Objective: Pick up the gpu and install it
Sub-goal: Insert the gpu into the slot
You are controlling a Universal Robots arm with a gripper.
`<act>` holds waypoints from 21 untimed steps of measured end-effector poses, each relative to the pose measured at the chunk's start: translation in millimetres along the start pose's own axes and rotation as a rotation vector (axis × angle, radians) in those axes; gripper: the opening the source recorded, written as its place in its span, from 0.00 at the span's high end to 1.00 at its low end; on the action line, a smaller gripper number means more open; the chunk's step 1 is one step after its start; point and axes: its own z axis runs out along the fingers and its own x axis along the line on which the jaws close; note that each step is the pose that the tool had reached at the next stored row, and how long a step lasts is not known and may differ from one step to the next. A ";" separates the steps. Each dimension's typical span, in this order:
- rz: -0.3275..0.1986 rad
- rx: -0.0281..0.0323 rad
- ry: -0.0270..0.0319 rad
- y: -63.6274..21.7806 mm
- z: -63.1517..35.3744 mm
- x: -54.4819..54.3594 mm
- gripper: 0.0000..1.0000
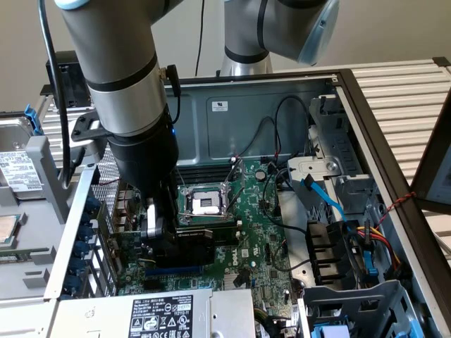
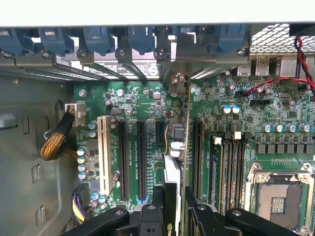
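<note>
**Q:** What lies nearest the lens, and why is it posed that way?

**A:** The arm [image 1: 127, 84], at the upper left of the exterior view, reaches straight down into the open case [image 1: 282, 105]. A vertical approach probably keeps the card square to the motherboard [image 1: 261, 232].

**Q:** Where is the gpu?

**A:** The gpu [image 1: 204, 246] sits low and left of centre in the exterior view, just below the CPU socket [image 1: 204, 204] and close to the board. In the wrist view it appears edge-on, parallel to the expansion slots [image 2: 140, 157], with its bracket [image 2: 179, 83] toward the rear openings. That alignment suits pressing the card's edge into a slot. Whether it is seated cannot be determined.

**Q:** What is the jaw state?

**A:** The gripper [image 1: 158, 229] has its jaws partly closed and clamped on the gpu, one finger against each face. They contact nothing else.
</note>
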 end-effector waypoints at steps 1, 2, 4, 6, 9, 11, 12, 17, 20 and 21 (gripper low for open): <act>0.000 0.0000 0.0000 0.0 -0.1 0.0 0.73; 0.000 -0.0001 0.0000 0.0 -0.4 0.0 0.73; 0.000 0.0002 -0.0002 -0.2 -1.6 0.0 0.73; 0.000 0.0002 -0.0003 -0.2 -1.6 0.0 0.73; 0.000 -0.0001 0.0000 -0.2 -1.8 0.0 0.73; 0.000 -0.0001 0.0001 -0.2 -1.8 0.1 0.73; 0.000 -0.0001 0.0000 -0.2 -1.8 0.0 0.73; 0.000 -0.0002 0.0003 -0.2 -1.7 0.1 0.73; 0.000 0.0000 0.0000 -0.2 -1.4 0.0 0.73; 0.000 -0.0001 0.0001 -0.1 -1.3 0.0 0.73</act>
